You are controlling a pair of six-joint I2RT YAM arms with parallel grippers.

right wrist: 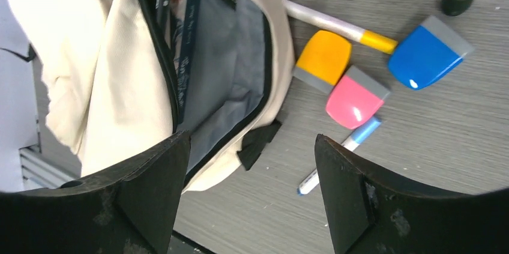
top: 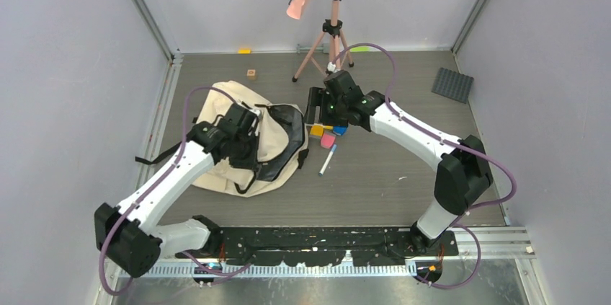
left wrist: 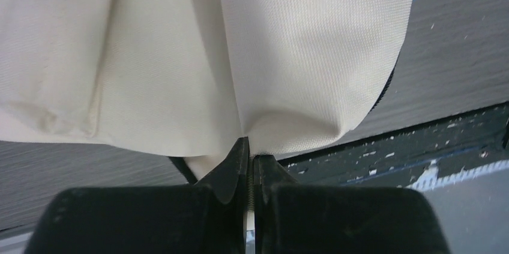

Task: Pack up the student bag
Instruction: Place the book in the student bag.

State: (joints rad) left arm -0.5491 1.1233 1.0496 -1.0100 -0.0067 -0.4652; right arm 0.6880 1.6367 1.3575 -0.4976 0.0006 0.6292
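The student bag (top: 216,121) is a cream canvas backpack lying at centre left, its black zip open and the grey lining (right wrist: 225,80) showing. My left gripper (left wrist: 251,146) is shut on a fold of the bag's cream fabric (left wrist: 180,56); in the top view it (top: 248,152) sits over the bag's middle. My right gripper (right wrist: 251,143) is open and empty, hovering above the table beside the bag's mouth; in the top view it (top: 315,112) is just right of the bag. A yellow eraser (right wrist: 324,57), a pink eraser (right wrist: 355,98), a blue eraser (right wrist: 426,54), a yellow-capped marker (right wrist: 336,24) and a blue pen (right wrist: 342,152) lie right of the opening.
A pink tripod (top: 331,38) stands at the back centre. A dark grey studded plate (top: 452,84) lies at the back right. A small wooden cube (top: 251,73) sits behind the bag. Side walls close in the table on left and right.
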